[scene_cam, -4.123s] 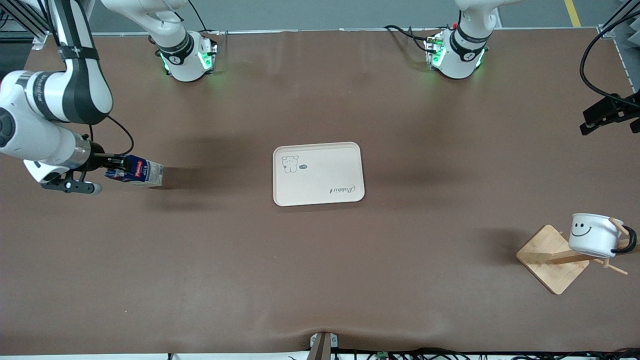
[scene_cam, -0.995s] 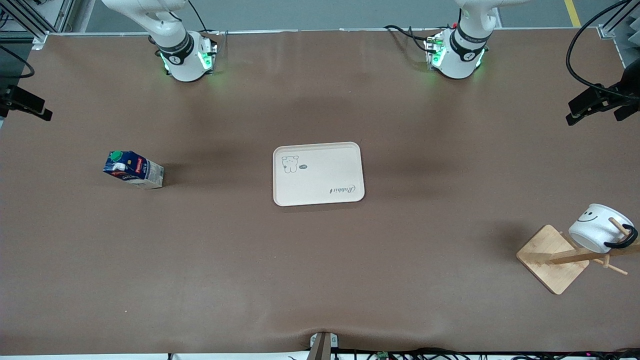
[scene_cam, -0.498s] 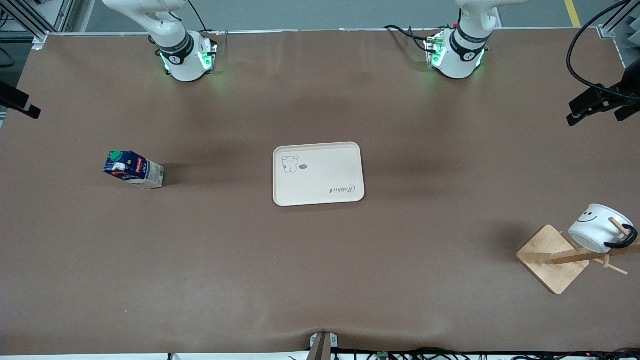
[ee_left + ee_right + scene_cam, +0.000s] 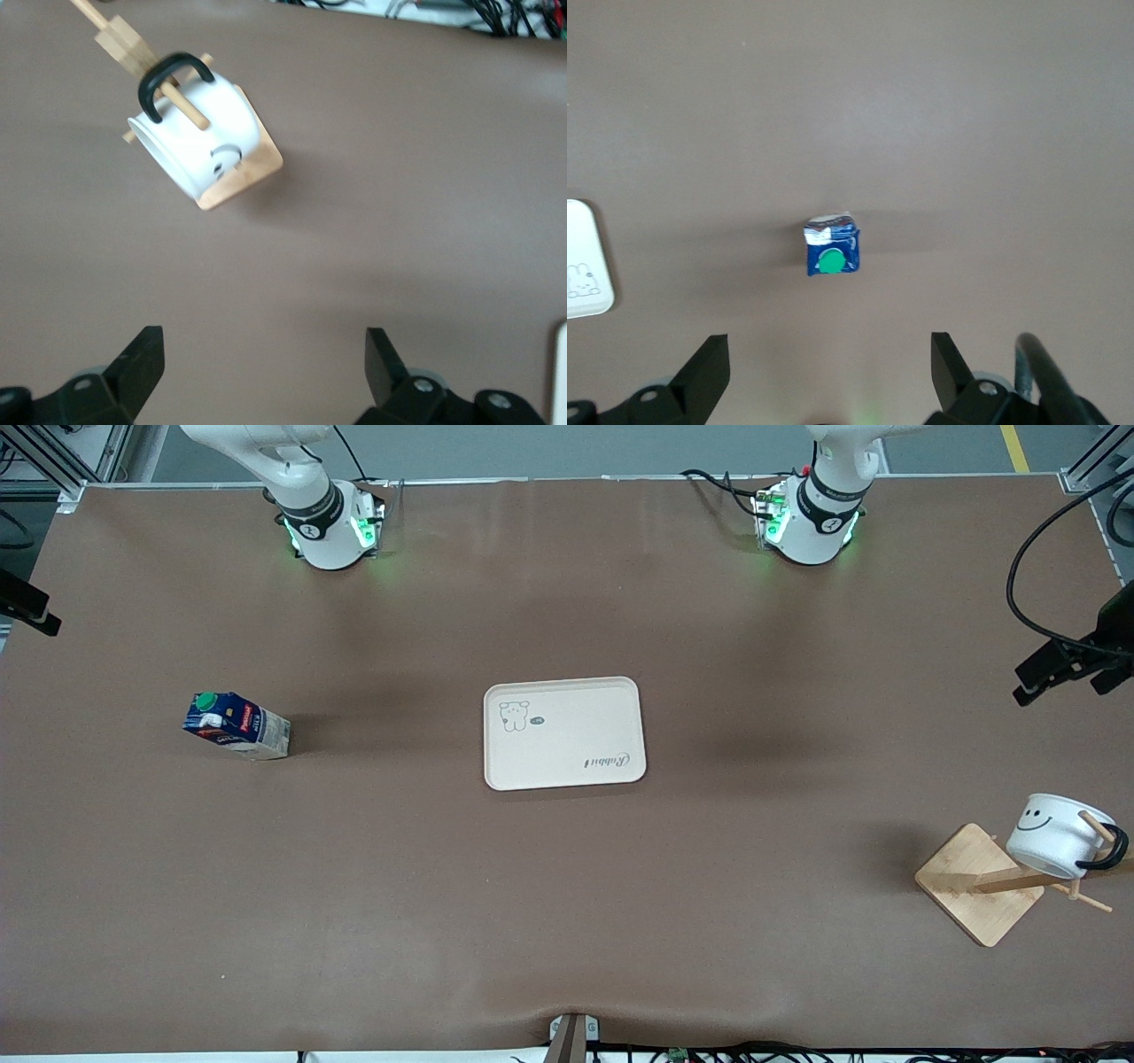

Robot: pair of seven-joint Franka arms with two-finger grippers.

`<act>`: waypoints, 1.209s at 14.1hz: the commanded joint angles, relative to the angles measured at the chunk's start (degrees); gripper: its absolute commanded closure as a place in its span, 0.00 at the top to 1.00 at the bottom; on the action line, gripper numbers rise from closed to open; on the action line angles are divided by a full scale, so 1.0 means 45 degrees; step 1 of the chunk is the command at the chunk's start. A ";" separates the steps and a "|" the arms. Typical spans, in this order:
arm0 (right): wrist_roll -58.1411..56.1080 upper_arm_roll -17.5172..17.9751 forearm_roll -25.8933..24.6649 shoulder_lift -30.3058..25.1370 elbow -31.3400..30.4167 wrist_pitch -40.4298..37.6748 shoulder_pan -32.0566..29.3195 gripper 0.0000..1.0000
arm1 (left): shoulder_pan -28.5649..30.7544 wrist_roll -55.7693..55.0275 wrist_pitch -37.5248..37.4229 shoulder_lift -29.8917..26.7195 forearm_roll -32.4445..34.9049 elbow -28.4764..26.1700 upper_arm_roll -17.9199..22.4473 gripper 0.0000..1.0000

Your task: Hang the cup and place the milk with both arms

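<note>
The cup, white with a smiley face, hangs by its black handle on a peg of the wooden rack at the left arm's end of the table. It also shows in the left wrist view as the cup. My left gripper is open and empty, up in the air beside the rack; in the front view the left gripper is partly cut off. The milk stands upright on the table at the right arm's end. My right gripper is open above the milk, well clear of it.
A cream tray with a rabbit drawing lies at the table's middle; its corner, the tray, shows in the right wrist view. The rack's square base sits under the cup. Both arm bases stand along the table's edge farthest from the front camera.
The right gripper let go of the milk about four seconds ago and withdrew upward. In the last second the left gripper shifted closer to the rack, and the cup rocked slightly on its peg.
</note>
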 commanded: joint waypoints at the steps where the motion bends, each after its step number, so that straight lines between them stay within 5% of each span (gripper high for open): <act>1: 0.0185 -0.0111 0.0613 0.0135 0.0151 0.0107 -0.0352 1.00 | 0.0524 0.0128 0.1670 -0.0610 -0.0130 -0.1312 -0.0033 1.00; 6: 0.0048 -0.0092 0.1298 0.0194 0.0151 0.0322 -0.0569 1.00 | 0.0992 0.0128 0.2862 -0.0453 -0.0188 -0.1993 -0.0052 1.00; 11: 0.0126 -0.0014 0.0791 0.0194 0.0151 0.0244 -0.0159 1.00 | 0.0975 0.0109 0.3316 -0.0414 -0.0188 -0.2212 -0.0072 1.00; 13: 0.0126 -0.0014 0.0791 0.0194 0.0151 0.0263 -0.0178 1.00 | 0.0897 0.0127 0.2423 -0.0531 -0.0188 -0.1940 -0.0150 1.00; 17: 0.0107 -0.0033 0.0752 0.0214 0.0151 0.0205 -0.0276 1.00 | 0.0897 0.0109 -0.1871 -0.0551 -0.0169 -0.0145 -0.0870 1.00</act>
